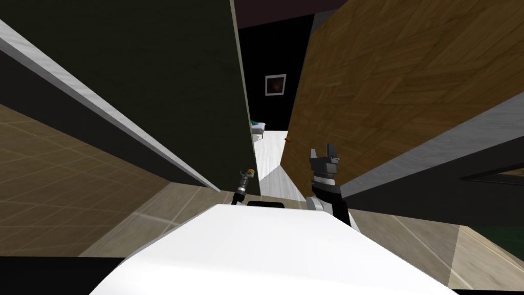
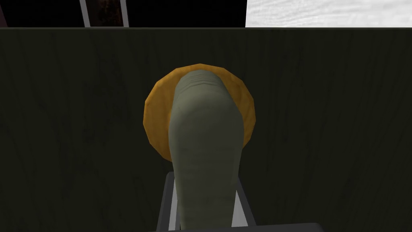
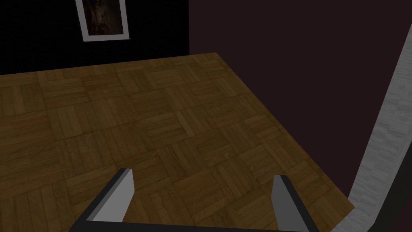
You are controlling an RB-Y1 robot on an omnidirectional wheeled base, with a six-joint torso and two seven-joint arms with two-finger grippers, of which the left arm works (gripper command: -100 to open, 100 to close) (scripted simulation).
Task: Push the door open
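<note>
A dark olive door leaf point(image 1: 194, 87) stands left of a narrow gap, and a brown parquet-patterned leaf point(image 1: 389, 87) stands right of it. My left gripper point(image 1: 247, 176) is at the dark leaf's edge. In the left wrist view, this gripper point(image 2: 205, 181) is shut on a grey-green lever handle point(image 2: 205, 121), which sits on an orange round plate point(image 2: 155, 117). My right gripper point(image 1: 323, 153) is raised near the parquet leaf with its fingers open. The right wrist view shows that gripper point(image 3: 203, 177) over the parquet panel point(image 3: 141, 121), holding nothing.
Through the gap I see a white floor point(image 1: 271, 153), a bit of furniture point(image 1: 257, 128) and a framed picture point(image 1: 275, 84) on a black area. Light grey trim point(image 1: 128, 120) runs along the dark wall to my left. Tan tiles point(image 1: 169, 210) lie underfoot.
</note>
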